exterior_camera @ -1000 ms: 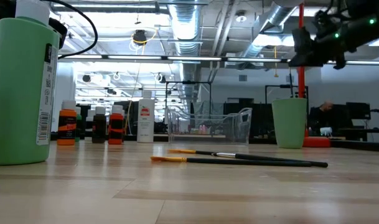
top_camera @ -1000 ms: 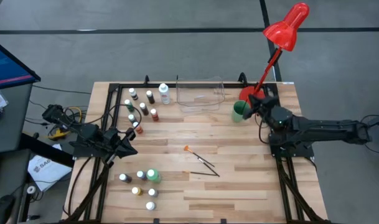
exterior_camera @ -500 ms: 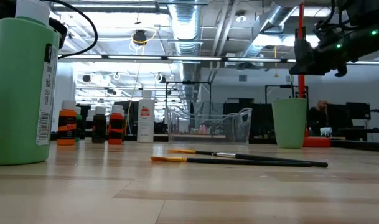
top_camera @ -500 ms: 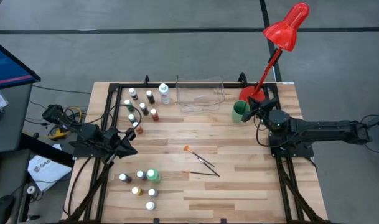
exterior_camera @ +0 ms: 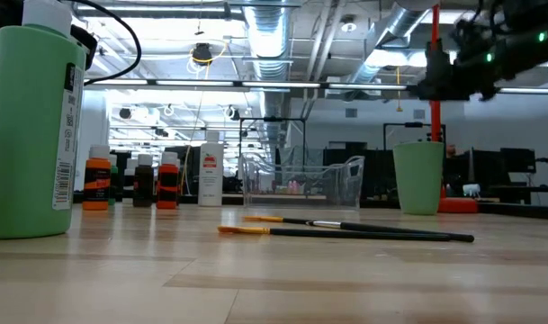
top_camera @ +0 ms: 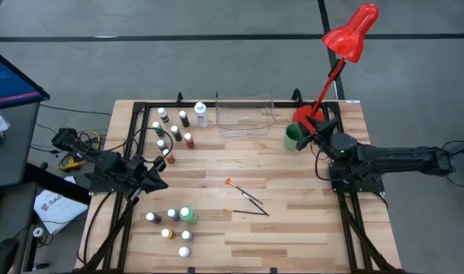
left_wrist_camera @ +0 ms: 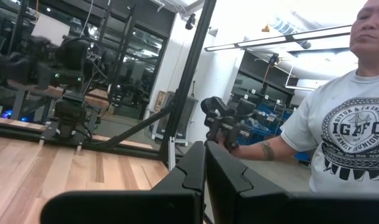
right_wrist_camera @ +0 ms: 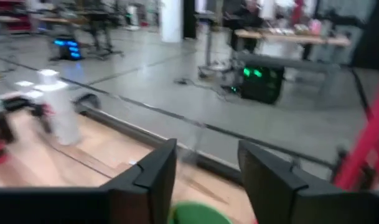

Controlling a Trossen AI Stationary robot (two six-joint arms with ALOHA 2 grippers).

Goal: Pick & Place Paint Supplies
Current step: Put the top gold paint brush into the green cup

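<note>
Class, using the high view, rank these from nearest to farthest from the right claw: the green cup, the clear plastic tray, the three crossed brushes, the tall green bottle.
Measured from the right claw, at the table's far right:
1. Green cup, directly beside the claw.
2. Clear plastic tray, along the far edge.
3. Crossed brushes, mid-table.
4. Tall green bottle, near-left cluster.

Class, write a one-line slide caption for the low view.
Three brushes lie mid-table, green cup behind, tall green bottle up close.

A green cup [top_camera: 293, 135] stands beside a clear tray [top_camera: 244, 114].
</note>
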